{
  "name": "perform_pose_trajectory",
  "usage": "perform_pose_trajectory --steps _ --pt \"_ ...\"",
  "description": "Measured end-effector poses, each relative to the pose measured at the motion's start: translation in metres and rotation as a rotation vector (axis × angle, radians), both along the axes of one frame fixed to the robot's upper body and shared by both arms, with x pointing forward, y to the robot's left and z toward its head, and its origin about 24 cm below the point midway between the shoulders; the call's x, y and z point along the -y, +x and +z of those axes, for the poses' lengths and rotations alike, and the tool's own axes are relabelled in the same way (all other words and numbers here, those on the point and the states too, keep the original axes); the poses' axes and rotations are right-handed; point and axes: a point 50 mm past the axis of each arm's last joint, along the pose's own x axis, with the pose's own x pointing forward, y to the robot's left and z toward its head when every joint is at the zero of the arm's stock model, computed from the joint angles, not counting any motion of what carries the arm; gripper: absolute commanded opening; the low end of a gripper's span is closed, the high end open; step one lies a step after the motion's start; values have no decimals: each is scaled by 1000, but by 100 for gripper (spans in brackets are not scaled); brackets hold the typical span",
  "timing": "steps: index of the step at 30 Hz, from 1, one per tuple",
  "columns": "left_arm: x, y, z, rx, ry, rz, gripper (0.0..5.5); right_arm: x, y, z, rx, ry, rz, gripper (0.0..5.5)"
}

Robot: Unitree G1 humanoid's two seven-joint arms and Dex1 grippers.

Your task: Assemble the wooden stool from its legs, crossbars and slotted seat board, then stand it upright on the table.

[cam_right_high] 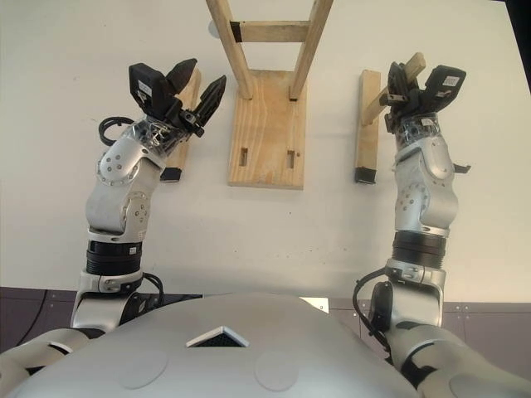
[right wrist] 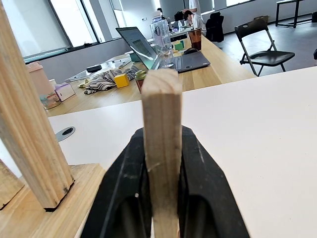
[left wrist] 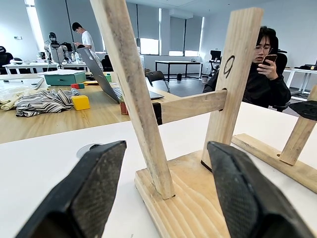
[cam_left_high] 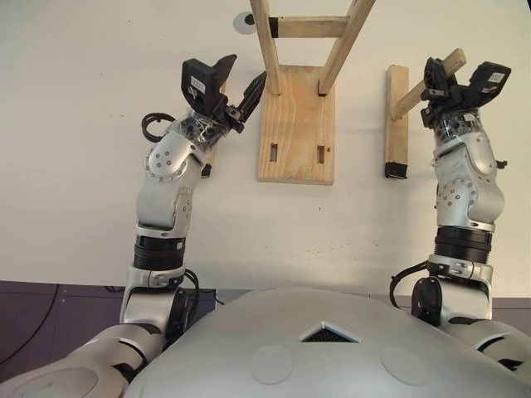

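The slotted seat board (cam_left_high: 297, 124) lies flat mid-table. Two legs (cam_left_high: 265, 37) stand in its far slots, joined by a crossbar (cam_left_high: 311, 27); the two near slots (cam_left_high: 273, 152) are empty. My left gripper (cam_left_high: 247, 70) is open just left of the board, its fingers (left wrist: 84, 198) facing the standing legs. A loose leg (cam_right_high: 178, 124) lies partly hidden under that arm. On the right, another leg (cam_left_high: 397, 120) lies flat with a crossbar (cam_left_high: 440, 75) sticking up from it. My right gripper (cam_left_high: 448, 81) is shut on that crossbar (right wrist: 161, 148).
A round white disc (cam_left_high: 245, 22) is set in the white table (cam_left_high: 83, 124) beyond the board. The table's front edge (cam_left_high: 249, 280) runs beneath my arms. Other desks, a laptop and seated people show far behind.
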Motion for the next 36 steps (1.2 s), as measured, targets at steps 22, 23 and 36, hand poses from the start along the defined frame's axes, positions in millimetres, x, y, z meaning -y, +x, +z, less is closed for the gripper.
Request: perform_pose_trajectory --steps 22,23,36 --pt "4 -4 -3 -18 3 0 298 -12 -11 -14 -1 -140 -154 40" --pt "4 -4 -3 -18 3 0 298 -14 -14 -17 11 -162 -137 40" --pt "2 -5 -5 -30 11 26 298 -18 -23 -33 53 -199 -28 40"
